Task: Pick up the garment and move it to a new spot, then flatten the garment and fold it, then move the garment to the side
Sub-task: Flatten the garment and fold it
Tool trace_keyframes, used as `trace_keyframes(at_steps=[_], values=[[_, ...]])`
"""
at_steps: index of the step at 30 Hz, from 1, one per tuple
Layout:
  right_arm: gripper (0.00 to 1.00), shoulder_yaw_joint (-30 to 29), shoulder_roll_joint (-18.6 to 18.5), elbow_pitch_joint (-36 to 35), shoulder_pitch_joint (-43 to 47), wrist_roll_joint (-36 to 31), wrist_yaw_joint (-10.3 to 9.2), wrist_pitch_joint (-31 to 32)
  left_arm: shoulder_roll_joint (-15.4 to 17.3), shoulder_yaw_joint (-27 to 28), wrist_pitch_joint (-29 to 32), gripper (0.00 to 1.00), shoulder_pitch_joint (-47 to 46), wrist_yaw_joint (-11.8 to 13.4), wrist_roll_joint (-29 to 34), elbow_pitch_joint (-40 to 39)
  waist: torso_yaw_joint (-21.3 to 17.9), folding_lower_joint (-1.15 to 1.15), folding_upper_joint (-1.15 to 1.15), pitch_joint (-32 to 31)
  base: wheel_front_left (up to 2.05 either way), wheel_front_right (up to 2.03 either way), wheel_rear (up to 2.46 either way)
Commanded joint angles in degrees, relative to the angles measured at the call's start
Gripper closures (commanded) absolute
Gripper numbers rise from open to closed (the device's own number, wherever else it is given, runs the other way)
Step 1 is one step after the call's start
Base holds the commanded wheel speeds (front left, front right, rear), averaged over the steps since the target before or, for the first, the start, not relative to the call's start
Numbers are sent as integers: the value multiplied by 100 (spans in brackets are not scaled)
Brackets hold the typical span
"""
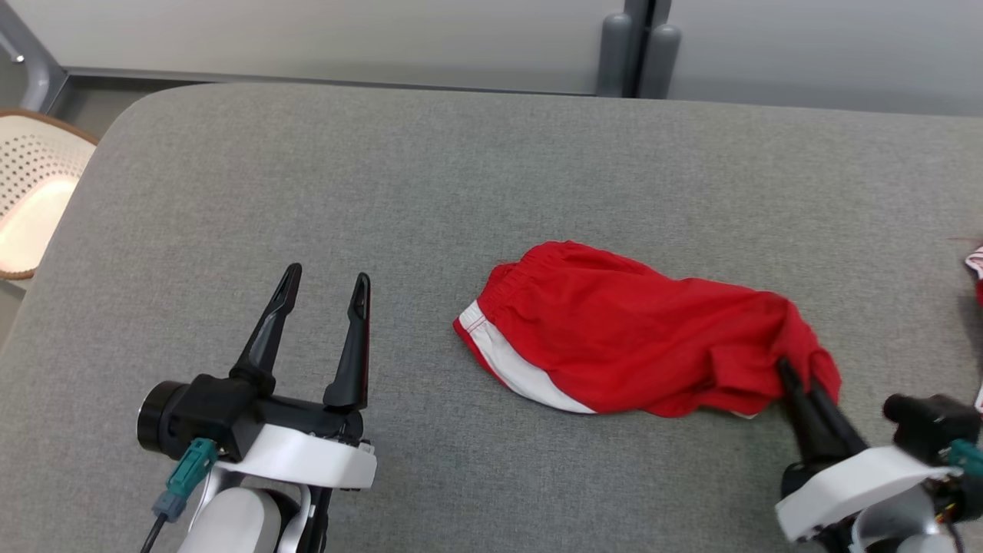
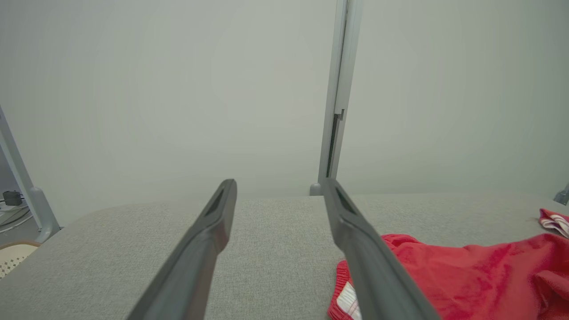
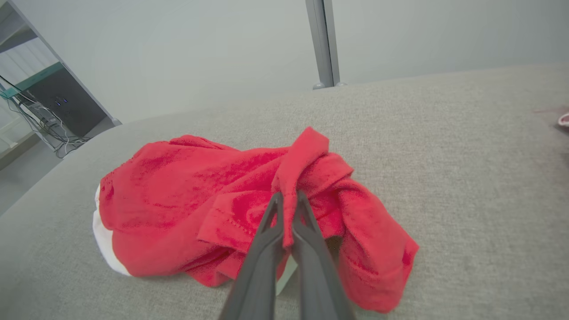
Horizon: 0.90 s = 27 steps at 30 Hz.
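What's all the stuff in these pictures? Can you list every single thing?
shorts: one, red with white trim, crumpled on the table, middle right
other cloth: one piece, red and white, at the table's far right edge
table: one, grey fabric top, under everything
seat-like thing: one, cream with holes and a brown rim, beyond the table's left side
posts: two, grey, behind the table
left gripper: one, black, lower left over bare table, jaws open
right gripper: one, black, lower right, jaws shut on a fold of the shorts
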Motion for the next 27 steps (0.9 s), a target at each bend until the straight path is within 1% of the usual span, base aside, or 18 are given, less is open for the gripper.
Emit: trace_keyframes(at_steps=[1,6,10,11,13,14,16,17,18,19,20,24,27], values=[[100,-104,-120,-143,-106,-47,0,-64,-8,-7,-47,0,-126,-17,65,-37,90,0,0,89,0,0,0],[100,-358,-452,-639,-366,-163,0,76,-99,-18,-100,0,-258,-44,102,-100,152,0,0,234,0,0,0],[100,-570,-788,-769,-861,-51,0,323,-187,-29,-126,0,-435,-85,117,-155,216,0,0,513,0,0,0],[100,-601,-928,-720,-1018,-46,0,376,-218,-42,-132,0,-491,-116,125,-156,241,0,0,614,0,0,0],[100,-638,-1077,-563,-1372,149,-1,474,-275,-62,-133,0,-611,-166,148,-155,294,0,0,817,0,0,0],[100,-600,-1231,-439,-1560,137,-1,530,-290,-65,-137,0,-671,-180,153,-144,310,0,0,909,0,0,0],[100,-558,-1301,-128,-1889,376,0,594,-332,-61,-138,0,-781,-218,166,-127,338,0,0,1083,0,0,0],[100,-501,-1424,37,-2038,376,0,611,-359,-43,-140,0,-835,-231,184,-135,346,0,0,1151,0,0,0],[93,-431,-1450,215,-2168,487,-2,620,-392,-31,-141,0,-874,-252,201,-144,346,0,0,1208,0,0,0],[57,-342,-1474,385,-2279,572,1,595,-421,-9,-142,0,-901,-264,220,-145,337,0,0,1252,0,0,0],[0,-268,-1533,516,-2370,581,0,508,-445,16,-142,0,-918,-282,229,-143,323,0,0,1276,0,0,0],[0,-93,-1588,832,-2481,728,0,102,-498,122,-144,0,-892,-315,307,-133,194,0,0,1290,0,0,0],[0,-69,-1594,778,-2309,730,0,-297,-513,229,-144,0,-809,-340,363,-108,49,0,0,1230,0,0,0]])
